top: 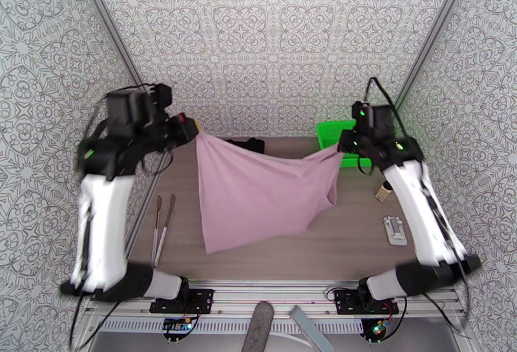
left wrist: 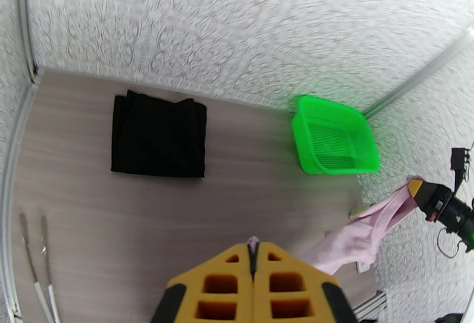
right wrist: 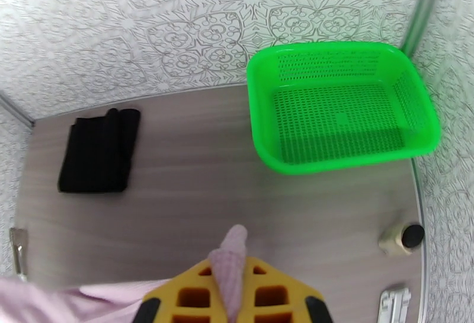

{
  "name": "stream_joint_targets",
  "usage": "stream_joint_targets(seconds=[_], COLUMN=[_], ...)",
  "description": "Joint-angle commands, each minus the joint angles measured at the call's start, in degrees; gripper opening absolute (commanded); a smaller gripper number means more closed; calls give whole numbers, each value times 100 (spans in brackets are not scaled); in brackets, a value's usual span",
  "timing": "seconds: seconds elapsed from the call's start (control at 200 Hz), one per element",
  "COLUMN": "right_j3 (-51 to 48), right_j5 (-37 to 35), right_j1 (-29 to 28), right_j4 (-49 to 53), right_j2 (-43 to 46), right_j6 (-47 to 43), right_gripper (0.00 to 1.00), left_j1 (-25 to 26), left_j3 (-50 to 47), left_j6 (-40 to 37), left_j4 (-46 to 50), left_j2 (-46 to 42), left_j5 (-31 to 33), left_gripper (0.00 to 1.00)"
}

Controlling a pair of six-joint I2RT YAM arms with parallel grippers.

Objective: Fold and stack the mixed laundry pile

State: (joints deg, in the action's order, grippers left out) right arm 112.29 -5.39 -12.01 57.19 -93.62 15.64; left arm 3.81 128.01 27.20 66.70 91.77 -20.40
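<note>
DESK: Where is the pink shirt (top: 258, 195)?

ROBOT: Strung in the air above the tabletop (top: 362, 243). My left end effector (top: 186, 128) is clamped on one top corner, my right end effector (top: 341, 148) pinched on the other; pink cloth pokes out of each grip.

DESK: Which way does it run?

ROBOT: Its long top edge runs left to right, sagging in the middle; the body hangs toward the near edge. The black garment (left wrist: 159, 142), folded flat, lies on the far side, just left of centre, behind the shirt, nearer my left end effector. Laying the shirt flat looks next.
</note>
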Motion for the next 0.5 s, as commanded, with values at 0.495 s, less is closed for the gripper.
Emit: stream_joint_targets(seconds=[0.495], right_j3=[515], right_j5=[323], right_j1=[234], right_j4=[-961], right_j2=[-224], right_j6=[95], right_gripper=[0], left_j1=[-557], left_j3=[-1315], left_j6=[684], left_j4=[-2869], left_j2=[69], left_j5=[-2199], left_gripper=[0])
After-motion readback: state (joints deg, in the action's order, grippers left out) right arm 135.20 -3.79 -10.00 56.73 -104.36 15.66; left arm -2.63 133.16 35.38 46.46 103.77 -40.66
